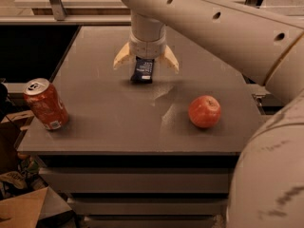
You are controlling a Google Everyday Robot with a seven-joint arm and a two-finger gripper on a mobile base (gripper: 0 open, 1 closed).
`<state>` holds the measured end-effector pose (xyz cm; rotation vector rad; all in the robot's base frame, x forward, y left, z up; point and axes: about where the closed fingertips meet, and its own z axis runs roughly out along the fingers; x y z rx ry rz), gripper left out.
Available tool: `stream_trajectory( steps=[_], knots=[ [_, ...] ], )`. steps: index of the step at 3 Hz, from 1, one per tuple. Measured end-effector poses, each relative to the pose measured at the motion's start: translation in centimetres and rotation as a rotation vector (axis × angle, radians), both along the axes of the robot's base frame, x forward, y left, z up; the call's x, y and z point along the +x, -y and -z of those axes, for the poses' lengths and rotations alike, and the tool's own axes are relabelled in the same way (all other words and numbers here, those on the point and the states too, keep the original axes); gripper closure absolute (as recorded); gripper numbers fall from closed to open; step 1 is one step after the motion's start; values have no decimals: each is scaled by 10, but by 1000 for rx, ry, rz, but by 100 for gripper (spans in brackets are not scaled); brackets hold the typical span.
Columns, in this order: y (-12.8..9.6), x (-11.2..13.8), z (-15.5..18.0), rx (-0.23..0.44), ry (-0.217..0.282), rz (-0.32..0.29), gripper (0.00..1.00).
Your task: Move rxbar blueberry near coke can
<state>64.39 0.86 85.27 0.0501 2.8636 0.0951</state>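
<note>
Gripper low over the rxbar blueberry, fingers spread wide

On the grey surface (118, 132), the coke can (45, 103) stands upright at the front left edge, with a red apple (204, 111) well apart to the right. Farther back, the rxbar blueberry (143, 70) sits between the gripper's (146, 66) splayed fingers, which are not closed on it.

Single camera view: set above the near edge of the flat grey surface (109, 127), facing steeply down and forward, fairly close. Cream two-finger gripper (146, 63) hangs at far centre, fingers spread, below the white arm (213, 27).
</note>
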Motion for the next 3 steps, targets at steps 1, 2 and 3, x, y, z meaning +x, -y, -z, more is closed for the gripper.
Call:
stream_trajectory(
  steps=[1, 2, 3],
  knots=[
    [0, 9, 11, 11, 34, 23, 0],
    [1, 20, 17, 19, 54, 33, 0],
    [0, 31, 23, 22, 63, 33, 0]
  ],
)
